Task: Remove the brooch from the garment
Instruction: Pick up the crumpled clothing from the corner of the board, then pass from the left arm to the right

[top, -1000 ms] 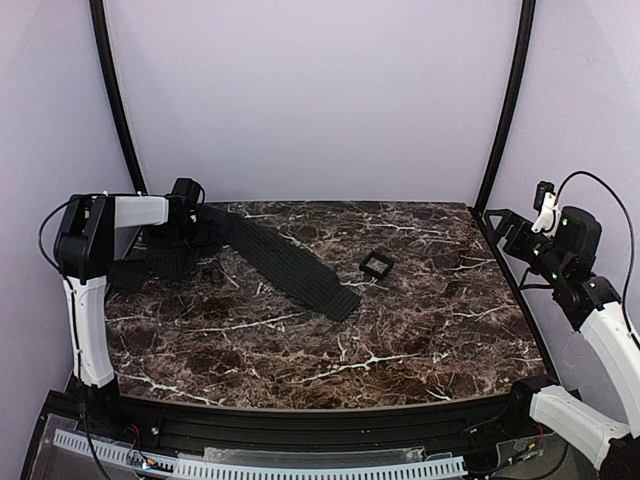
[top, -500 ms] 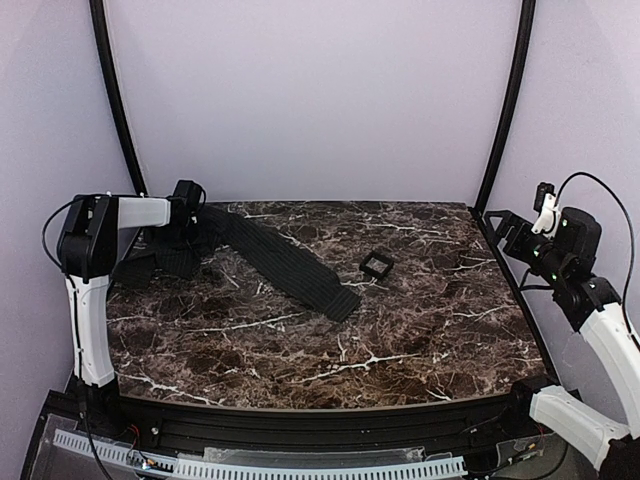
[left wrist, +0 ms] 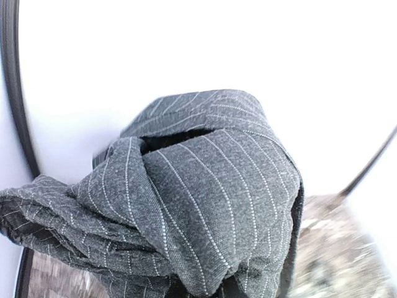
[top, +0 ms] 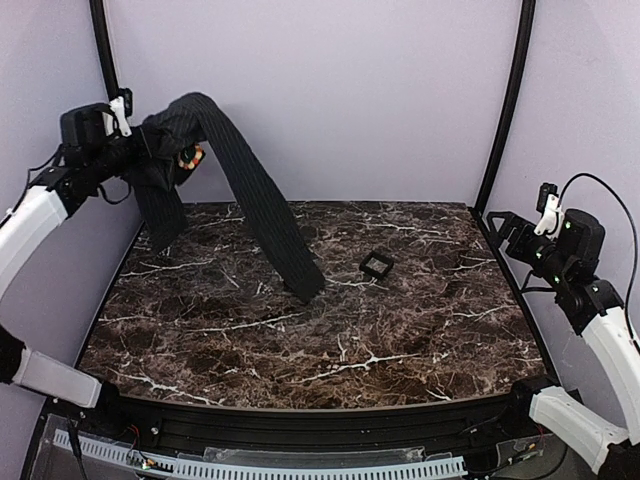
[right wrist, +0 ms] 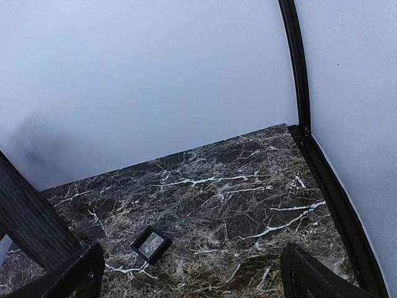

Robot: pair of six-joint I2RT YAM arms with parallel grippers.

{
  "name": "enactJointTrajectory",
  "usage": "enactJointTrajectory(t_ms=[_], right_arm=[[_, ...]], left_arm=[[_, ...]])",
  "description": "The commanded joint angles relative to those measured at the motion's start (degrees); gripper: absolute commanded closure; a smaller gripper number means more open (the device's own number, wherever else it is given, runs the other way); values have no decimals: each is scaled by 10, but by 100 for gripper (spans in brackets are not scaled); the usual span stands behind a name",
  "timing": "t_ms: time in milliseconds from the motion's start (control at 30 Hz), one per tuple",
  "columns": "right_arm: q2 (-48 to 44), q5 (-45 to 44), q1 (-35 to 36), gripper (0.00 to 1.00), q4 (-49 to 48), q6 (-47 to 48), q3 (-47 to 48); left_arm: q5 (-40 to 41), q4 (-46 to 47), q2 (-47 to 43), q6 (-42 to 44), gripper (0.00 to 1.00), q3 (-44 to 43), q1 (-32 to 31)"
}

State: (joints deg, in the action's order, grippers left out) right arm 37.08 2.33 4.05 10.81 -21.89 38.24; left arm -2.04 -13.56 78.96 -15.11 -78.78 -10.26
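Top camera overlooks the whole table [top: 400, 340]; both wrist cameras, nearer, share the garment [top: 260, 210].

You are looking at a dark marble-patterned table [top: 330, 350], with white veins running across its whole top. A small black square box [top: 376, 265] is lying flat on it, right of centre and toward the back, with marble showing all round it. Pale lilac walls [top: 340, 100] are closing in the back and both sides. Two black curved poles [top: 507, 110] are rising from the back corners. A white perforated strip [top: 300, 467] is running along the near edge, below the table.
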Motion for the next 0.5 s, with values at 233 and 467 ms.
enactJointTrajectory(t_ms=[233, 467], right_arm=[[-4, -2, -3, 1, 7, 15, 20], [-4, 100, -3, 1, 0, 39, 21]], left_arm=[[-139, -70, -222, -13, 99, 7, -2], [-235, -120, -279, -41, 99, 57, -2]])
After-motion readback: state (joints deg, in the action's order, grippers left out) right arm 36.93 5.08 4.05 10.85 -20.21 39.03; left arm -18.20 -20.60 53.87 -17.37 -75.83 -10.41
